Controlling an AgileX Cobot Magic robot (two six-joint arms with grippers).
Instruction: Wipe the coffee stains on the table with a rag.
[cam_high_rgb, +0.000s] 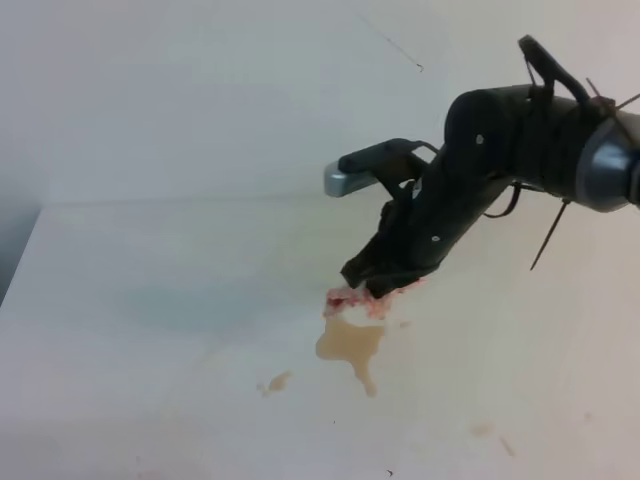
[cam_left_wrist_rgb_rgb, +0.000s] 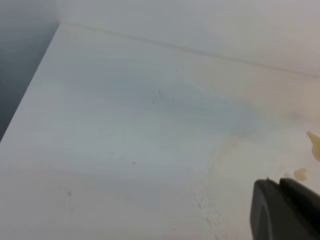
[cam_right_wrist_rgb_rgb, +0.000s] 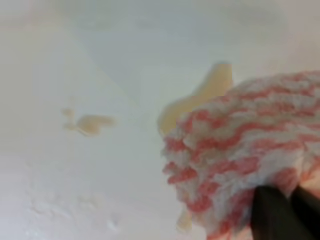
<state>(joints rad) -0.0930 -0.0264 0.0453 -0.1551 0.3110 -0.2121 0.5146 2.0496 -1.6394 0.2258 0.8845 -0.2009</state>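
- At the lower right of the right wrist view, the rag (cam_right_wrist_rgb_rgb: 240, 155), pink-and-white zigzag knit, sits bunched at the dark fingers (cam_right_wrist_rgb_rgb: 272, 215), which are pinched shut on its lower right edge.
- From the high view, the right gripper (cam_high_rgb: 372, 283) points down at the table (cam_high_rgb: 150, 300), with the cloth showing beneath its tip, at the far edge of the big coffee stain (cam_high_rgb: 350, 345).
- That tan blotch has a drip tail running toward the camera; a smaller speck (cam_high_rgb: 275, 382) lies to its left, apart from it.
- Left gripper (cam_left_wrist_rgb_rgb: 285, 210) shows only as a dark corner in its own wrist view; I cannot tell how its fingers stand.
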